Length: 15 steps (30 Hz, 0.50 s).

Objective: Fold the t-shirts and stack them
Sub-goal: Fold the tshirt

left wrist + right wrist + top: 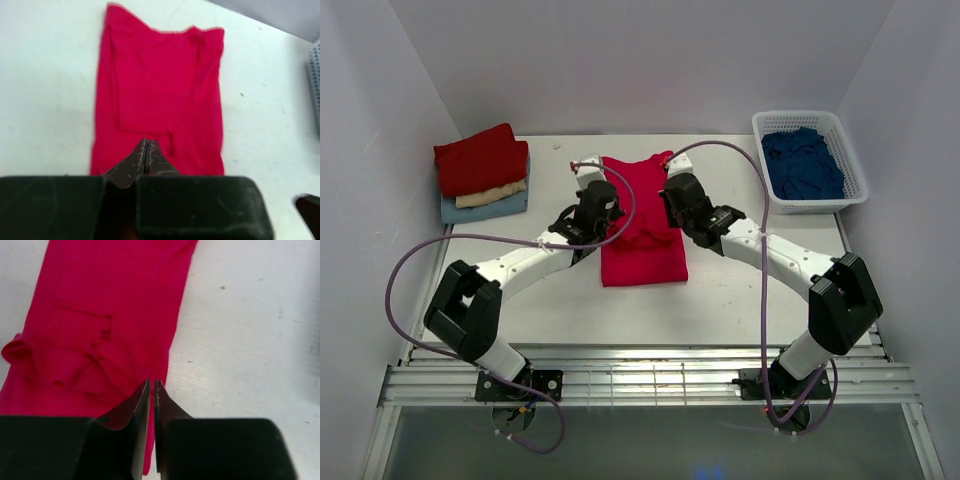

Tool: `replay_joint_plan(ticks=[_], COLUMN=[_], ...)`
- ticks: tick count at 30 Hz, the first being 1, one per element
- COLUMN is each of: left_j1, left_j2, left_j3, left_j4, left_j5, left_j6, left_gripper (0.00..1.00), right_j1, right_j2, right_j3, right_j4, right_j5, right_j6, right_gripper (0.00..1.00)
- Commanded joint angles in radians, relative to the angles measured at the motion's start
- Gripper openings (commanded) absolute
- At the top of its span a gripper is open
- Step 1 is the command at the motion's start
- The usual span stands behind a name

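Crimson t-shirt (642, 255) lying at counter (740, 290) centre, my left gripper (146, 150) jaws closed and empty above it, my right gripper (152, 390) jaws all but closed, also empty.

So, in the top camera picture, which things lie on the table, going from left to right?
folded t-shirt stack → crimson t-shirt → white basket, with navy cloth inside it.

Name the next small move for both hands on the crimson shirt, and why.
Probably lower both hands to the shirt's near part to grasp or straighten it. The crimson t-shirt lies as a narrow strip, sleeves tucked in, not yet halved; left hand and right hand sit closed at its two sides.
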Motion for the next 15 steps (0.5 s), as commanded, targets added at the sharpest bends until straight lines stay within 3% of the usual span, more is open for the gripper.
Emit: replay_joint_plan(ticks=[1, 5, 8, 15], left_j1=[-0.079, -0.153, -0.202, -0.214], left_j2=[-0.058, -0.089, -0.092, -0.049], left_j3=[-0.132, -0.281, -0.312, -0.341], left_j4=[0.027, 0.084, 0.084, 0.089], left_j5=[0.097, 0.159, 0.144, 0.148], left_j6=[-0.061, -0.118, -0.153, -0.182], left_gripper=[0.0, 0.0, 0.0, 0.0], right_j1=[0.005, 0.005, 0.005, 0.005], right_j2=[0.011, 0.032, 0.067, 0.145], right_j3=[-0.103, -0.18, -0.197, -0.183], right_j4=[0.074, 0.169, 0.226, 0.295], right_j5=[-0.27, -0.5, -0.611, -0.706], right_j6=[0.022, 0.057, 0.077, 0.088], right_gripper=[0.08, 0.08, 0.08, 0.08])
